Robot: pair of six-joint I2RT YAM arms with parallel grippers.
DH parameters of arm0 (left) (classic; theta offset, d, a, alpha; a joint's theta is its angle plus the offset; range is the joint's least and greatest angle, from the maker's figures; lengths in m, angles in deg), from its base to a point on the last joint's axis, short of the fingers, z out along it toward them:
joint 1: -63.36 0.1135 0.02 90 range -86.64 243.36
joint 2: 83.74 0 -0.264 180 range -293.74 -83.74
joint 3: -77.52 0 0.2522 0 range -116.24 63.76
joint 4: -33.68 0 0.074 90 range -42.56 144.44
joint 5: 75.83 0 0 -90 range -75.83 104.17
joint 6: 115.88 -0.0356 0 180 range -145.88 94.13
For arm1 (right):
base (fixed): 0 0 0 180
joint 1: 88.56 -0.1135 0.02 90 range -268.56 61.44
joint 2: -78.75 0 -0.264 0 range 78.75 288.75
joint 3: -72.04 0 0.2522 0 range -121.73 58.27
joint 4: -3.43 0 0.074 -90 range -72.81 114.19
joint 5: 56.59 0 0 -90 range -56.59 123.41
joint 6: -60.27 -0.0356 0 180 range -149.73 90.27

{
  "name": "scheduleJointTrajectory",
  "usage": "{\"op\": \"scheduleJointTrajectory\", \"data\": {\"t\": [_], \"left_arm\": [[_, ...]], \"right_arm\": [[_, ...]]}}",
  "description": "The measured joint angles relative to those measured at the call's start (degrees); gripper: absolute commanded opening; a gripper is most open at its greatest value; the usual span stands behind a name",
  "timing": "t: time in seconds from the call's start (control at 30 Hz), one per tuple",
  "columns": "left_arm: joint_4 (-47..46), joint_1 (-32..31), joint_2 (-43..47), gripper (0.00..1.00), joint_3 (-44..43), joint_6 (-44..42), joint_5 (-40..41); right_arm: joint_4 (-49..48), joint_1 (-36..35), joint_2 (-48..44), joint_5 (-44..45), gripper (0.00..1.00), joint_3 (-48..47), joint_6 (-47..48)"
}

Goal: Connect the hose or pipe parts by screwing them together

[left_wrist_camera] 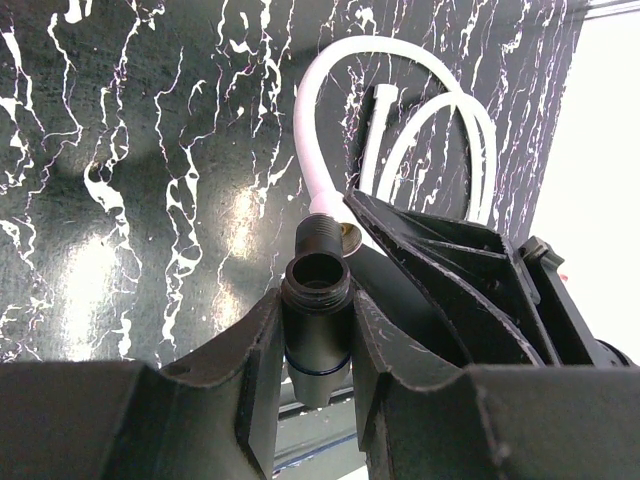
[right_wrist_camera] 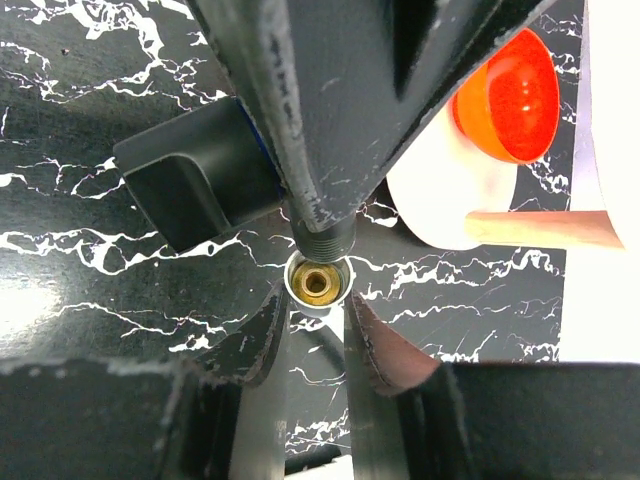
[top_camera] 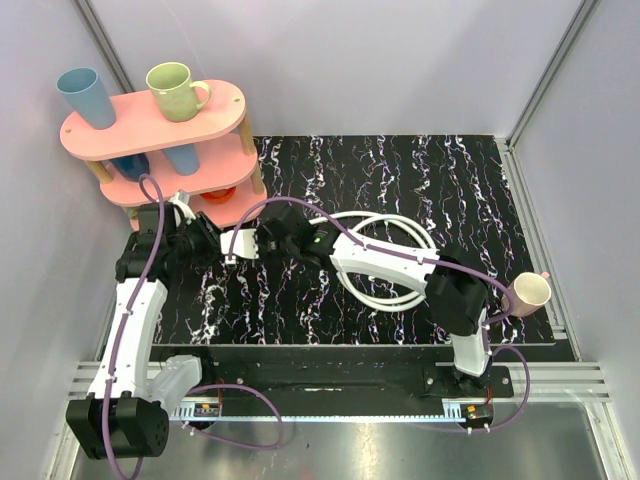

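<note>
White hose, coiled on the mat, ends in a silvery fitting pinched by the right gripper; the left gripper pinches a dark threaded fitting. Step in hand appears to be mating: thread tip just beside the brass bore, off axis, so centring, then turning, comes next. Contact cannot be told; the top view shows the joint too small.

— How are the two arms finished?
— White links are seen on the left arm and the right arm, joined by black joints. A purple cable is looped along each.
— And the fingers?
— Matt black, wedge-shaped, scuffed pale at the edges. A black base is seen at seven o'clock.
</note>
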Motion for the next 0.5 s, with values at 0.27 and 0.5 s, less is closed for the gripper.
{"op": "scheduleJointTrajectory", "data": {"t": [0.27, 0.5], "left_arm": [[-2.91, 0.04, 0.02, 0.00, 2.32, 1.57, -0.31], [-4.61, 0.26, 0.33, 0.00, 3.04, 2.54, -0.46]], "right_arm": [[1.31, 0.28, 0.70, -0.17, 0.00, -0.33, -0.57], [2.97, 0.37, 1.16, -0.26, 0.00, -1.66, -1.11]]}}
